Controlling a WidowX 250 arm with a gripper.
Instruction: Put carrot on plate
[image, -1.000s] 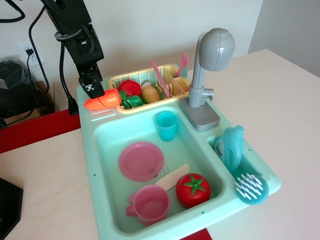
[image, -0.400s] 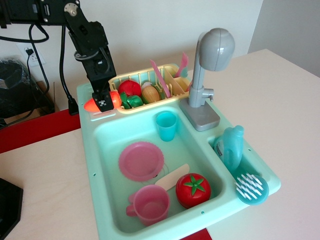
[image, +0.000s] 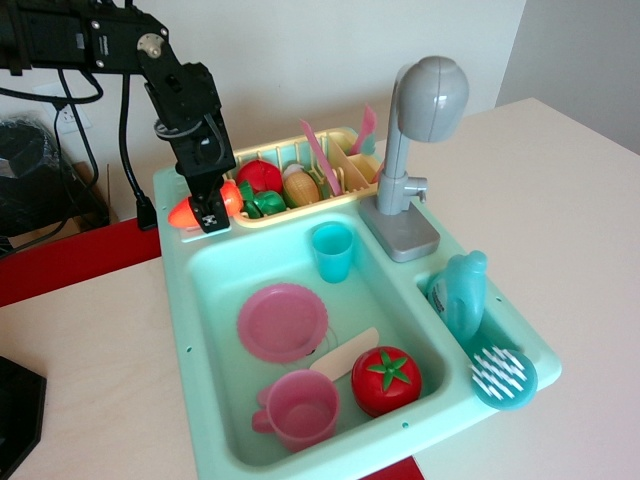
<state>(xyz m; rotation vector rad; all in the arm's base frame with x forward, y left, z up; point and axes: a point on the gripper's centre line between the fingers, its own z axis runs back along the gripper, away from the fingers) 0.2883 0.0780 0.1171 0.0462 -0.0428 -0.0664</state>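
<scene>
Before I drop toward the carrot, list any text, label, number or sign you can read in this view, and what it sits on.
No readable words, brands or numbers anywhere.
Pincer: a small black-and-white patterned marker on one finger, no letters.
Dish soap bottle: pale label patch, too blurred to read.
Carrot, plate, tomato, pink cup, teal cup, faucet: plain, no text.

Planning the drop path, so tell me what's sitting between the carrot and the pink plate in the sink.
Nothing: in the only view, bare sink rim and basin floor separate the carrot and the plate.
</scene>
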